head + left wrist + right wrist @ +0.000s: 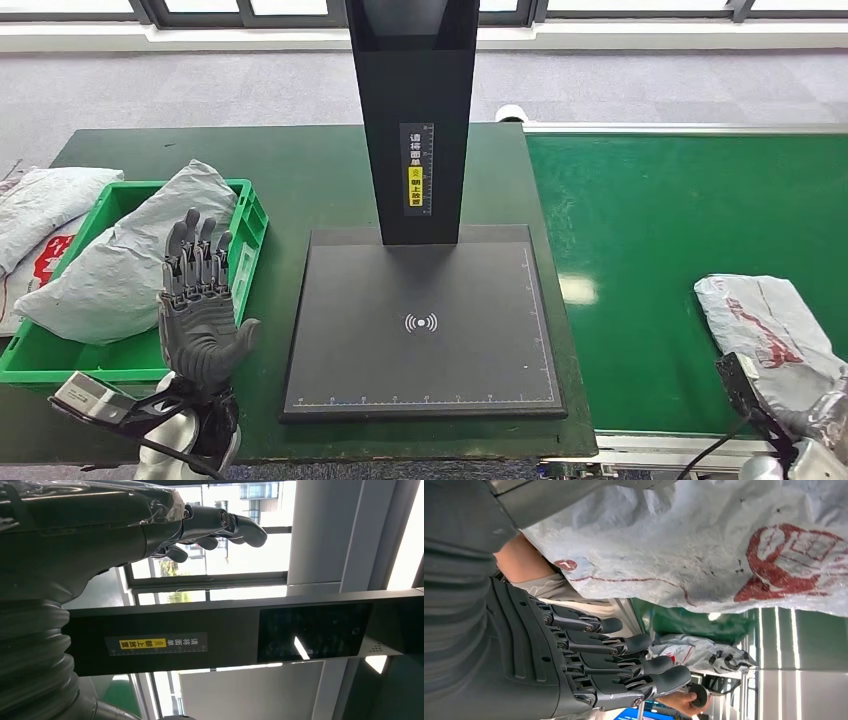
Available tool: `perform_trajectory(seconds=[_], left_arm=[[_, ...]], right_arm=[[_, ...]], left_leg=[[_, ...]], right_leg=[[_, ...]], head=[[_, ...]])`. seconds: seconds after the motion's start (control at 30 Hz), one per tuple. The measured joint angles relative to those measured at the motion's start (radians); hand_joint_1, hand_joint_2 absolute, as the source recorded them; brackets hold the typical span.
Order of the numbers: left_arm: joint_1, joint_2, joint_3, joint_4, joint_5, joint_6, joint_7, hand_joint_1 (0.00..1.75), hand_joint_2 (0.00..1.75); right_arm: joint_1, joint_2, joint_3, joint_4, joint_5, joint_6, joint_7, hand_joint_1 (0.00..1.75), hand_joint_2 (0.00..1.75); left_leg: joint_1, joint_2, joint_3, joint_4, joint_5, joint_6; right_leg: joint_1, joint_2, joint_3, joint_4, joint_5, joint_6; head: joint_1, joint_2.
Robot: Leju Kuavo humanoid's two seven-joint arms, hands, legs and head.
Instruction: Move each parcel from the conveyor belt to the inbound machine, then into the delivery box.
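Fingers (197,250) of the left hand (201,318) are held straight and apart, pointing up, and nothing is gripped by them; this hand is raised in front of the green crate (252,215). On the right hand (574,665) the fingers (624,644) are seen spread beside a grey parcel (775,335), and the parcel is not gripped. This parcel is a crumpled grey plastic bag with red print, and it is lying on the green conveyor belt (660,230) at its near right end. One more grey parcel (130,255) is placed in the crate, leaning over its rim, and two more are seen outside it, so four are counted in the head view. One black inbound machine (420,320) with its upright column (415,120) is standing between crate and belt.
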Motion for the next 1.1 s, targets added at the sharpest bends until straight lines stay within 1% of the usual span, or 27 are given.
perform_trajectory(seconds=[0.2,0.37,0.43,0.5,0.57,0.83,1.0,1.1], left_arm=[[0.003,0.000,0.000,0.004,-0.010,0.008,0.000,0.00,1.75],[0.003,0.000,-0.011,0.015,-0.012,0.009,0.000,0.00,1.75],[-0.001,0.000,-0.014,0.022,-0.011,0.009,0.000,0.00,1.75],[-0.006,0.000,-0.015,0.029,-0.010,0.010,0.000,0.00,1.75],[-0.011,0.000,-0.016,0.037,-0.010,0.011,0.000,0.00,1.75],[-0.015,0.000,-0.016,0.056,-0.014,0.021,0.000,0.00,1.75],[-0.015,0.001,-0.016,0.066,-0.026,0.030,0.000,0.00,1.75],[-0.016,0.003,-0.016,0.070,-0.030,0.032,0.000,0.00,1.75]], right_arm=[[-0.023,0.021,0.000,-0.026,0.008,-0.077,-0.037,0.00,1.75],[-0.087,0.029,0.018,-0.032,0.045,-0.075,-0.012,0.00,1.75],[-0.118,0.027,0.030,-0.023,0.070,-0.041,0.029,0.00,1.75],[-0.144,0.021,0.044,-0.003,0.094,0.013,0.080,0.00,1.75],[-0.159,0.015,0.057,0.019,0.106,0.053,0.104,0.00,1.75],[-0.180,0.011,0.086,0.076,0.109,0.094,0.099,0.00,1.75],[-0.191,0.010,0.099,0.099,0.110,0.171,0.109,0.00,1.75],[-0.199,0.007,0.103,0.119,0.116,0.247,0.150,0.00,1.75]], left_leg=[[0.000,0.000,0.000,0.000,0.000,0.000],[0.000,0.000,0.000,0.000,0.001,0.000],[0.000,0.000,0.001,0.000,0.001,0.000],[0.000,0.000,0.001,0.000,0.001,0.000],[0.000,-0.001,0.001,0.000,0.001,0.000],[0.000,-0.001,0.000,0.000,0.001,0.001],[0.000,-0.001,0.000,0.000,0.001,0.001],[0.000,-0.001,0.001,0.000,0.001,0.001]], right_leg=[[0.000,0.000,0.000,0.000,0.000,0.000],[0.000,0.000,0.000,0.000,0.000,0.000],[0.000,0.000,0.000,0.000,0.000,0.000],[0.000,0.000,0.001,0.000,0.001,0.001],[0.000,0.000,0.001,0.000,0.001,0.001],[0.000,0.000,0.000,0.000,0.001,0.001],[0.000,0.000,0.000,0.000,0.001,0.001],[0.000,0.000,0.001,0.000,0.001,0.001]], head=[[0.000,0.000],[0.000,0.000],[0.000,0.000],[0.000,0.000],[0.000,0.000],[0.000,0.000],[0.000,0.000],[0.000,0.000]])
